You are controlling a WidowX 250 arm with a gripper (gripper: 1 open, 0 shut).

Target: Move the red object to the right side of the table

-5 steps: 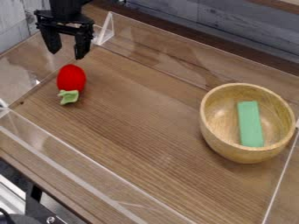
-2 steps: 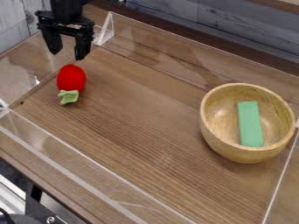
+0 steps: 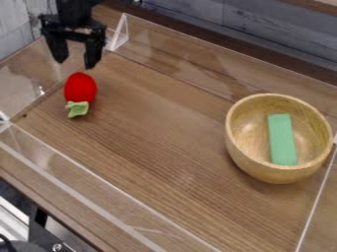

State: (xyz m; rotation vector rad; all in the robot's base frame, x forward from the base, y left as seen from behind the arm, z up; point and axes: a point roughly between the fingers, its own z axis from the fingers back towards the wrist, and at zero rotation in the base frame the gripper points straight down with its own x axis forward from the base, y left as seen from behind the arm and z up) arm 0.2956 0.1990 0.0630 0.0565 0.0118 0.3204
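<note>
The red object (image 3: pixel 81 89), a small rounded toy fruit with a green leafy end at its lower side, lies on the left part of the brown wood-grain table (image 3: pixel 171 128). My black gripper (image 3: pixel 77 58) hangs just behind and above it, pointing straight down. Its two fingers stand apart and open, with nothing between them. It does not touch the fruit.
A round light-wood bowl (image 3: pixel 243 150) stands at the right, holding a green rectangular block (image 3: pixel 281 139). Low clear acrylic walls (image 3: pixel 79 187) border the tabletop on all sides. A grey wall runs along the back.
</note>
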